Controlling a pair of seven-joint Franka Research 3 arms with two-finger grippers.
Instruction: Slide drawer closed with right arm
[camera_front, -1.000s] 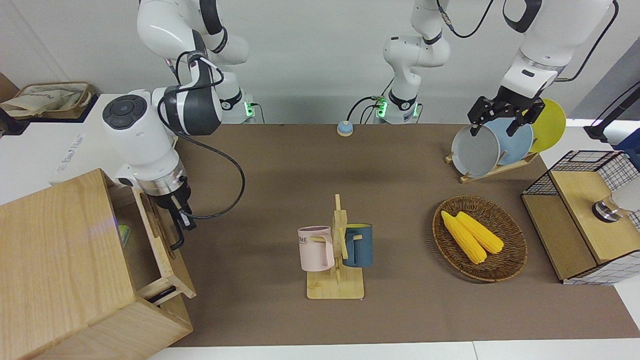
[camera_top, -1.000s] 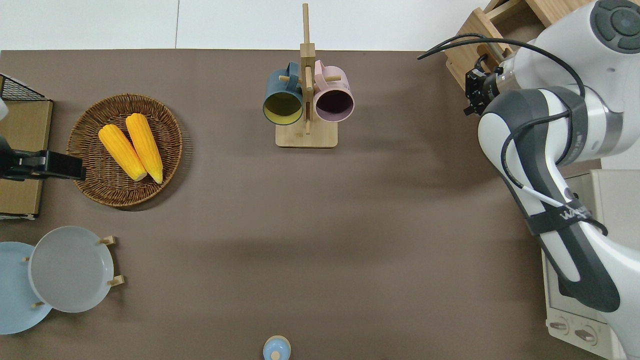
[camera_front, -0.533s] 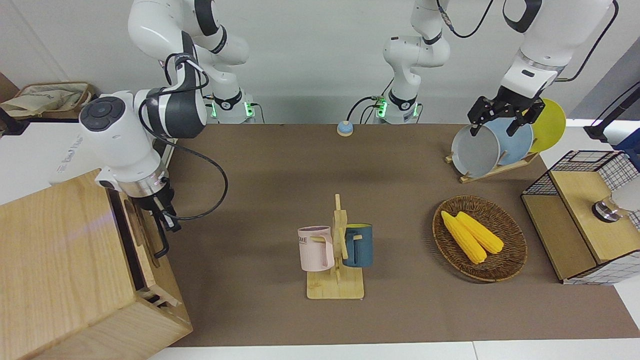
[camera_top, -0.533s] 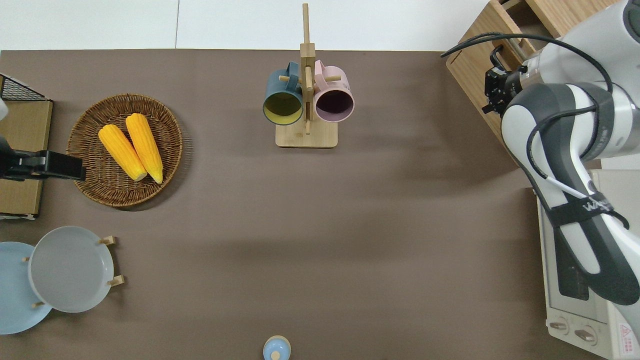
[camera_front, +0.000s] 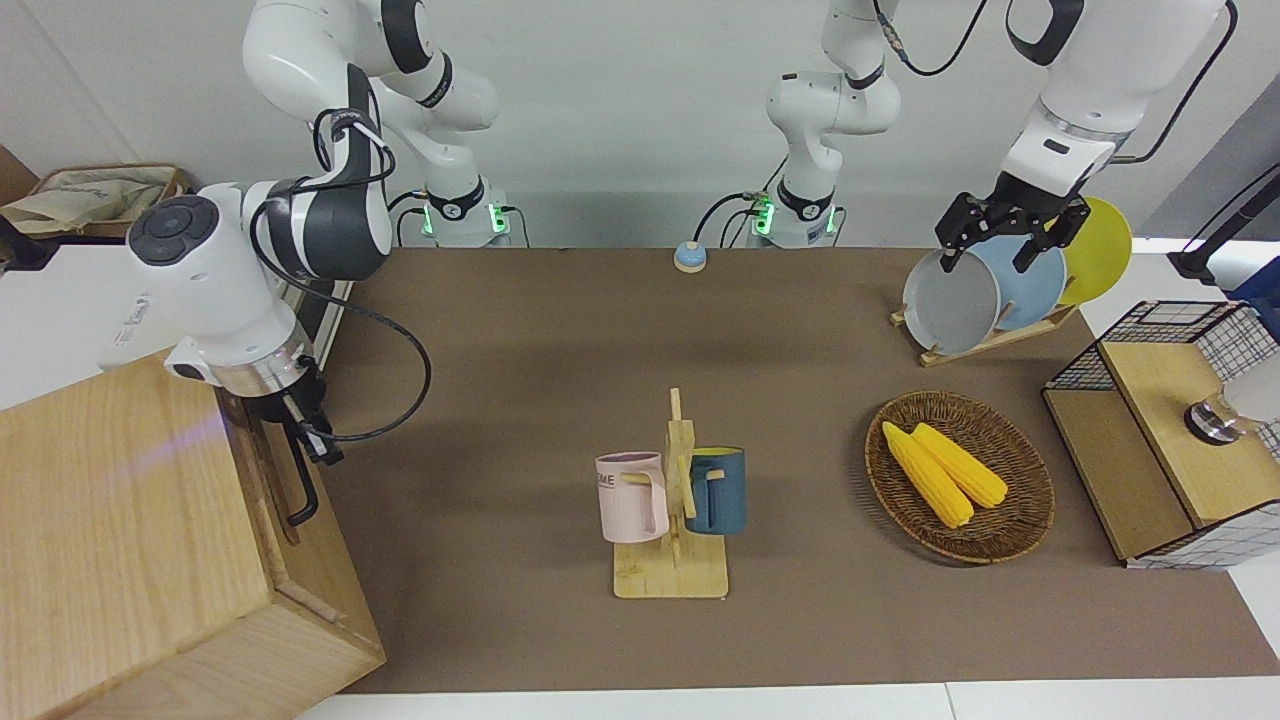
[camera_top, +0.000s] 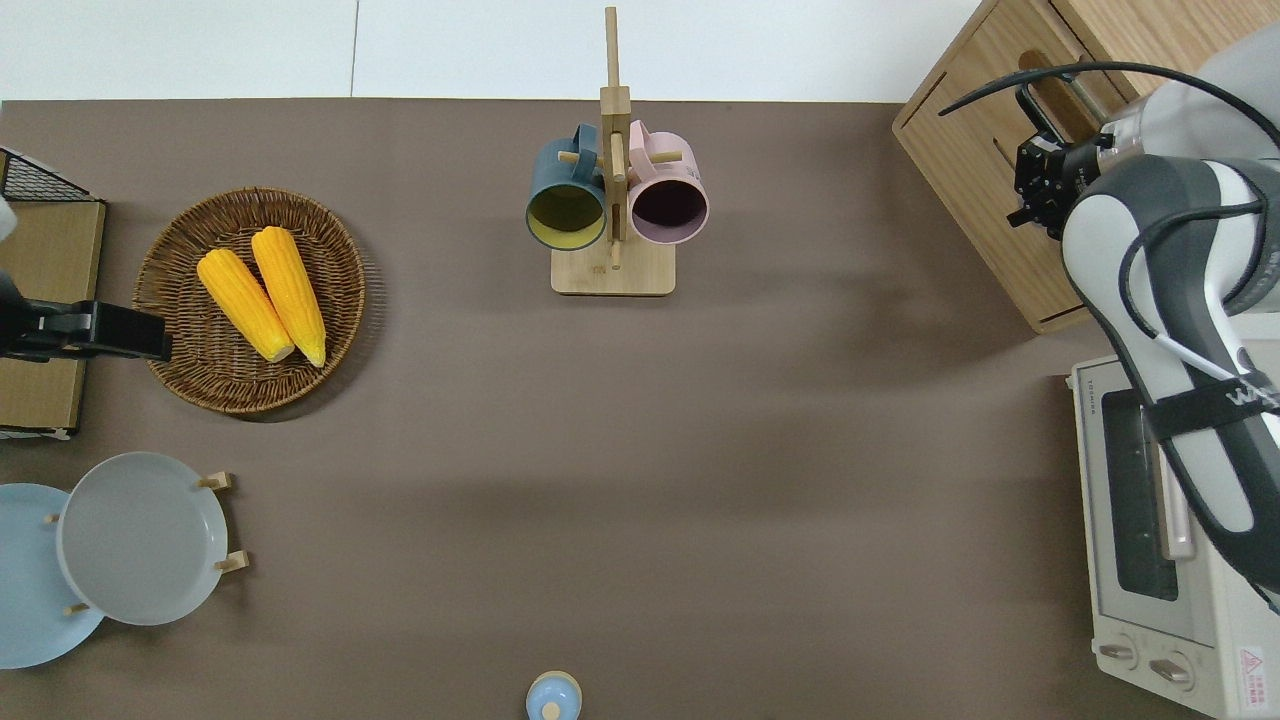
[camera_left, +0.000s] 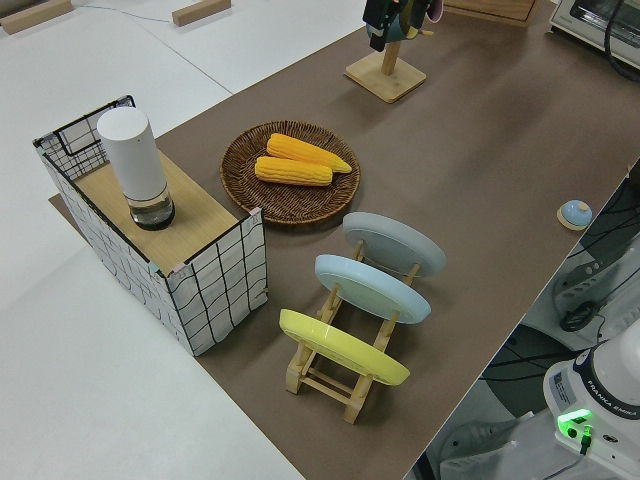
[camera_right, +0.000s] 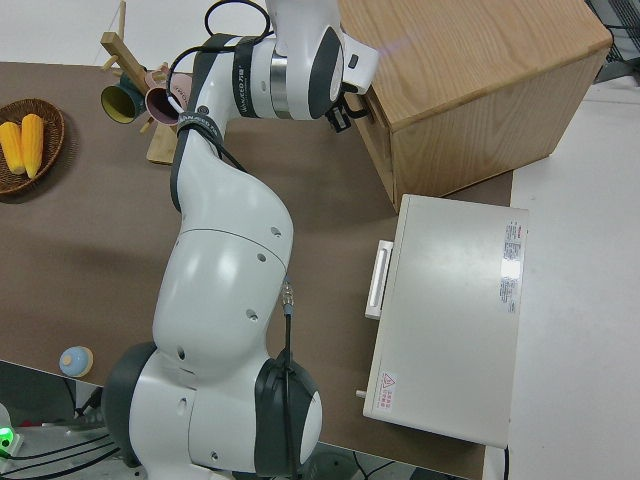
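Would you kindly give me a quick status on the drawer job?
Right claw at drawer handle. Drawer looks pushed in flush. Left arm parked. Nothing in the way.

**Hidden and cut off**

The right gripper is partly covered by its own arm in the overhead view, and whether its fingers are open or shut cannot be told. The drawer front is seen only edge-on in the front view, its handle partly hidden by the gripper. The wooden box is cut by the overhead edge. The oven is crossed by the arm and cut off too.
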